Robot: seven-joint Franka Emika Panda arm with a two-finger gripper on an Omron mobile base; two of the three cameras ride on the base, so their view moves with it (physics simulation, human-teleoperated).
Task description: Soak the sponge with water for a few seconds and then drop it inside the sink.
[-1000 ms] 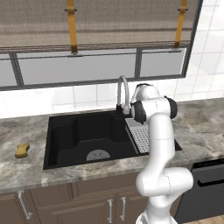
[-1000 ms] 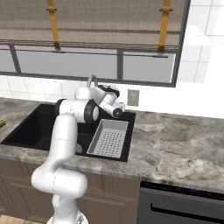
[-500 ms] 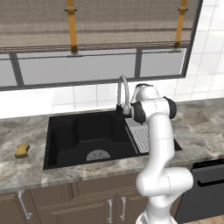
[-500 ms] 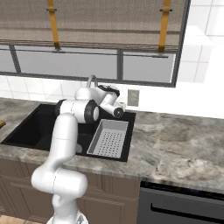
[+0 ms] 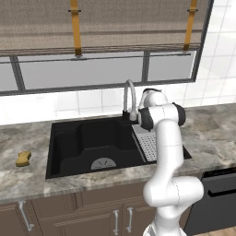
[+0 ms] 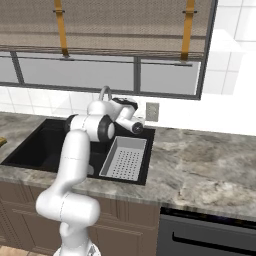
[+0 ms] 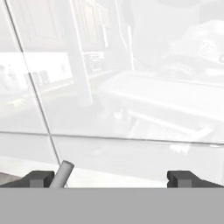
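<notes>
Your gripper is released, its two tips wide apart with the grey faucet lever between them, facing the white tiled wall behind the curved faucet. Below it you see the black sink and the grey drainer tray. The sponge lies on the counter, left of the sink, well apart from your arm.

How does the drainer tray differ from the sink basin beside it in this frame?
The drainer tray is light grey and perforated; the sink basin is black and solid, with a round grey drain. The tray is smaller and narrower, the basin wider. The tray sits right of the faucet, the basin left. Both are rectangular and set in the counter.
</notes>
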